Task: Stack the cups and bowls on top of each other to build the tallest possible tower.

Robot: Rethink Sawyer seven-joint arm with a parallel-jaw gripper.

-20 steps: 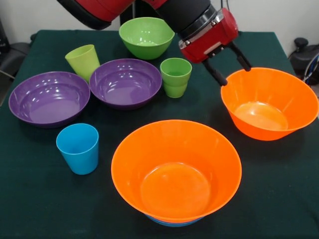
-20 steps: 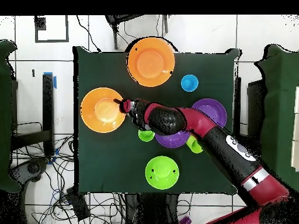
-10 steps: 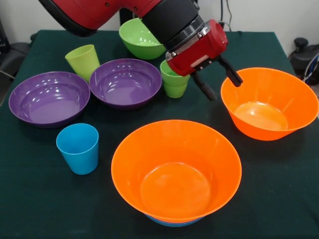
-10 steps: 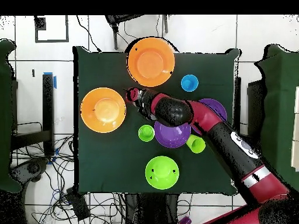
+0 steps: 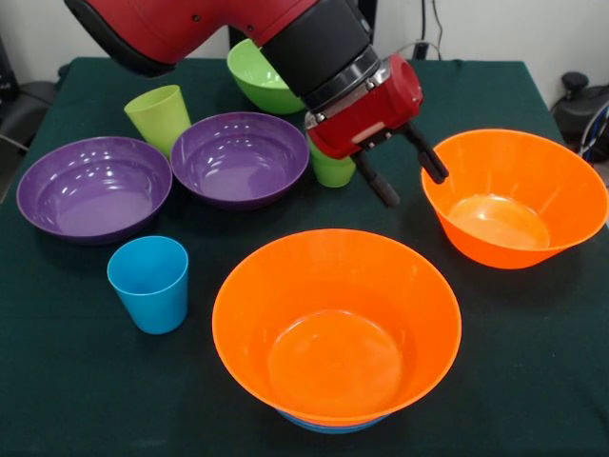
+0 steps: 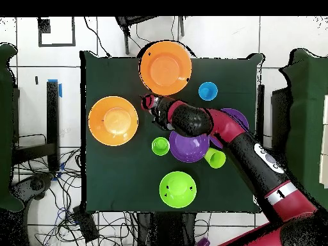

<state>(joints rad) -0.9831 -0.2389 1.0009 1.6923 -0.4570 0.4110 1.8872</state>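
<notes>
My gripper [image 5: 411, 184] is open and empty. It hangs above the cloth between the two big orange bowls and shows in the overhead view [image 6: 146, 102] too. The near orange bowl [image 5: 336, 324] sits in a blue bowl [image 5: 324, 425]. The other orange bowl [image 5: 514, 195] stands at the right. Two purple bowls [image 5: 93, 186] [image 5: 240, 157] stand at the left. The green bowl [image 5: 257, 71] is at the back, partly behind the arm. The ridged green cup [image 5: 332, 171] is half hidden behind the gripper. The yellow-green cup [image 5: 159, 116] is tilted and the sky blue cup [image 5: 149, 283] stands upright. The small red bowl is not visible.
The table [image 5: 533, 381] is covered with a dark green cloth. In the overhead view cables [image 6: 70, 211] lie on the floor around the table [image 6: 102, 179], and dark chairs stand at both sides.
My gripper has moved away from the right orange bowl's rim, leftward and lower in the front view, toward the near orange bowl. It stays open. No bowl or cup has moved.
</notes>
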